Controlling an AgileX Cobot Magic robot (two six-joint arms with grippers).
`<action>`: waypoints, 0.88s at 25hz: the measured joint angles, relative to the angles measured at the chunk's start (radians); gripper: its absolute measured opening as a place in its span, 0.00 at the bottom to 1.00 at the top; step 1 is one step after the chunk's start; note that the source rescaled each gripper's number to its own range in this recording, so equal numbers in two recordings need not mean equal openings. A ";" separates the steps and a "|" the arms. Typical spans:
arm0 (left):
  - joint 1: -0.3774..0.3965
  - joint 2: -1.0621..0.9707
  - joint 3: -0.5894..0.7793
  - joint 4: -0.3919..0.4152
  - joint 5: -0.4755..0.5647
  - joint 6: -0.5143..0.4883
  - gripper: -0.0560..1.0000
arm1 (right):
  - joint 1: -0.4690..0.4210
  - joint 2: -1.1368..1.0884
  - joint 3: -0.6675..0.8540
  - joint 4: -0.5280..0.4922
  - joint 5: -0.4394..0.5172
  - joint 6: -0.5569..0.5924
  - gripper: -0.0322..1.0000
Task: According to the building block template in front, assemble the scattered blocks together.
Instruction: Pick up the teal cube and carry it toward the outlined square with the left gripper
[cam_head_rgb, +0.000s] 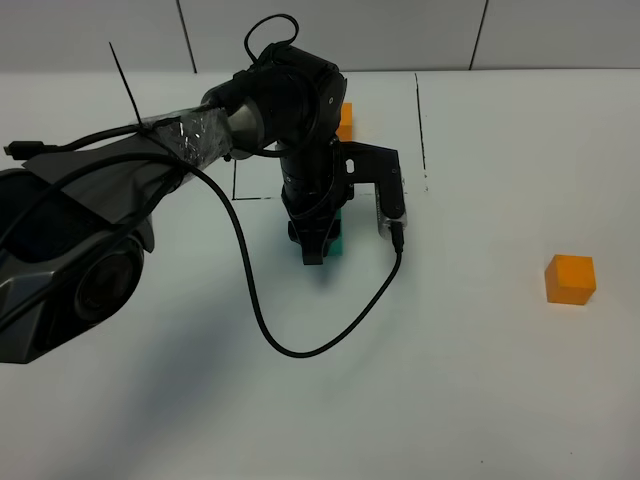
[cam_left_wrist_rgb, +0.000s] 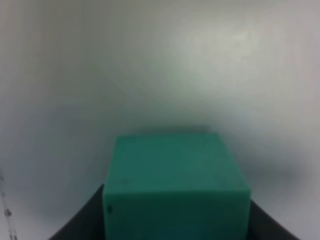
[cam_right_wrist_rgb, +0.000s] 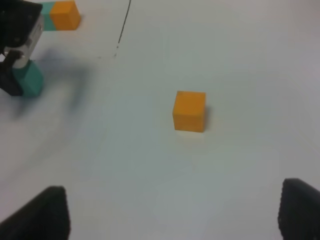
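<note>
My left gripper (cam_head_rgb: 320, 246) is shut on the teal cube (cam_head_rgb: 341, 235), one of the scattered blocks, just in front of the black-lined rectangle (cam_head_rgb: 421, 130). In the left wrist view the teal cube (cam_left_wrist_rgb: 175, 185) fills the gap between the dark fingers (cam_left_wrist_rgb: 80, 225). The loose orange cube (cam_head_rgb: 570, 278) sits alone at the right. The right wrist view shows this orange cube (cam_right_wrist_rgb: 189, 111) ahead of my right gripper (cam_right_wrist_rgb: 170, 220), which is open and empty. The building block template (cam_right_wrist_rgb: 60, 15) lies at the back; my left arm hides most of it in the high view, leaving only its orange half (cam_head_rgb: 346, 120) visible.
The left arm's black cable (cam_head_rgb: 270, 320) loops over the white table (cam_head_rgb: 450, 400) in front of the teal cube. A grey wall closes off the table's far edge.
</note>
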 joint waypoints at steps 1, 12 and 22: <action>0.000 0.004 -0.001 0.000 0.000 0.000 0.05 | 0.000 0.000 0.000 0.000 0.000 0.000 0.83; 0.000 0.016 -0.003 -0.001 -0.005 0.000 0.05 | 0.000 0.000 0.000 0.000 0.000 0.000 0.83; 0.000 0.016 -0.007 0.004 0.004 -0.001 0.31 | 0.000 0.000 0.000 0.000 0.000 0.000 0.83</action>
